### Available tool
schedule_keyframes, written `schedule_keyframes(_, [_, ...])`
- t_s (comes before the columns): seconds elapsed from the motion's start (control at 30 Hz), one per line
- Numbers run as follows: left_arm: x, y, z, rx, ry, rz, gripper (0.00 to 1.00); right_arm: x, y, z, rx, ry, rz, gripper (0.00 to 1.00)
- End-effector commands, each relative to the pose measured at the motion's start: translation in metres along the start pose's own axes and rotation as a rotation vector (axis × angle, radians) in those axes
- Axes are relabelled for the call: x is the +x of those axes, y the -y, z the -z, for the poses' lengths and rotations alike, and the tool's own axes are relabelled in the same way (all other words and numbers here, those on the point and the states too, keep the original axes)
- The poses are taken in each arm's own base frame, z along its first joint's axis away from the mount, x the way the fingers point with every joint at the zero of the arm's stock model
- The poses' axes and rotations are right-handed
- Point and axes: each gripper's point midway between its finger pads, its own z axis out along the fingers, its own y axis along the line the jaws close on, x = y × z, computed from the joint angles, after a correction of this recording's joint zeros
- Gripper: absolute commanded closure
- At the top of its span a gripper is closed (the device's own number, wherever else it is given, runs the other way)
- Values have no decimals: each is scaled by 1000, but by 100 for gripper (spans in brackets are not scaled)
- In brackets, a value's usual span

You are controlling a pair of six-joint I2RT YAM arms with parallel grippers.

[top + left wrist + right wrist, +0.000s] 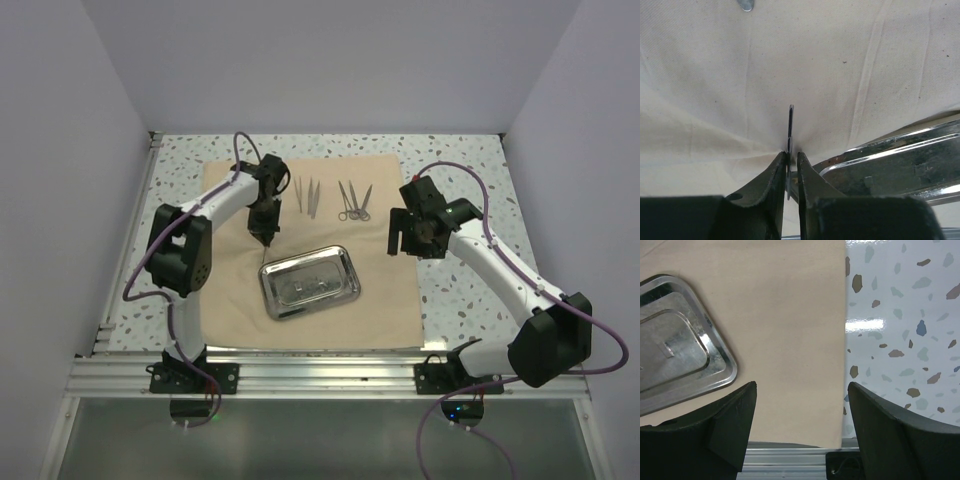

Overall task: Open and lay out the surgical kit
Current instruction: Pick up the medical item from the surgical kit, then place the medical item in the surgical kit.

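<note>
left end effector (791,161) down, instrument (791,122) between jaws; right end effector (801,387) open

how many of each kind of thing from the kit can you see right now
tan cloth wrap: 1
steel tray: 1
tweezers lying on the cloth: 3
ring-handled scissors or forceps lying on the cloth: 3
slim metal instrument between the fingers of the left hand: 1
total: 9
</note>
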Motion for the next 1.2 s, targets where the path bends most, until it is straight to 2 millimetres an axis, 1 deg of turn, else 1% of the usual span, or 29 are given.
schedule_keyframes(0.0, [2, 3, 21, 37, 22, 21, 81, -4, -5, 4, -29, 17, 16, 23])
schedule_keyframes(0.07, [4, 6, 22, 58, 18, 22, 78, -4, -5, 4, -27, 22, 15, 23])
schedule_keyframes(0.17, [2, 5, 21, 52, 22, 23, 78, -5, -5, 5, -30, 26, 16, 23])
schedule_keyframes(0.2, [1, 5, 21, 51, 24, 21, 83, -4, -5, 5, -29, 22, 15, 23])
schedule_keyframes(0.27, [-1, 5, 19, 47, 27, 21, 87, -4, -5, 4, -29, 19, 16, 23])
schedule_keyframes(0.3, [-1, 5, 17, 46, 24, 18, 94, -5, -6, 4, -32, 22, 14, 23])
schedule_keyframes(0.37, [-2, 6, 12, 44, 17, 16, 100, -4, -6, 4, -31, 19, 15, 23])
schedule_keyframes(0.43, [-5, 0, 11, 8, 28, 17, 100, -5, -6, 4, -31, 23, 16, 23])
schedule_keyframes(0.53, [-13, 0, 16, -1, 47, 19, 100, -5, -5, 4, -27, 23, 18, 23])
schedule_keyframes(0.57, [-20, 1, 22, -1, 65, 20, 100, -4, -4, 4, -25, 21, 20, 23])
schedule_keyframes(0.63, [-24, -3, 30, -26, 76, 20, 100, -4, -3, 3, -23, 19, 21, 23])
schedule_keyframes(0.67, [-34, -2, 38, -28, 100, 23, 100, -3, -4, 3, -26, 17, 21, 23])
schedule_keyframes(0.7, [-38, -2, 42, -32, 111, 24, 100, -3, -5, 3, -27, 18, 20, 23])
schedule_keyframes(0.73, [-45, -2, 49, -37, 139, 26, 100, -3, -5, 2, -26, 16, 23, 23])
schedule_keyframes(0.83, [-57, -3, 52, -53, 172, 30, 100, -3, -6, 1, -29, 13, 18, 23])
schedule_keyframes(0.9, [-68, -1, 50, -55, 188, 35, 100, -3, -7, -1, -28, 7, 21, 23])
schedule_keyframes(0.93, [-80, 1, 45, -64, 207, 39, 100, -3, -7, -1, -27, 6, 21, 23])
schedule_keyframes(1.0, [-95, 1, 41, -76, 230, 47, 100, -4, -7, -1, -28, 5, 23, 23])
schedule_keyframes(1.03, [-103, -2, 39, -96, 247, 55, 100, -4, -7, -1, -27, 6, 24, 23])
schedule_keyframes(1.07, [-119, -2, 33, -105, 268, 66, 100, -4, -7, 0, -26, 3, 28, 23])
schedule_keyframes(1.1, [-128, -2, 30, -110, 284, 70, 100, -4, -6, 0, -23, 3, 26, 23])
schedule_keyframes(1.13, [-146, -2, 36, -112, 335, 83, 100, -3, -6, 0, -25, -1, 30, 23])
schedule_keyframes(1.17, [-152, -8, 22, -133, 330, 91, 100, -4, -6, 1, -25, 2, 28, 23])
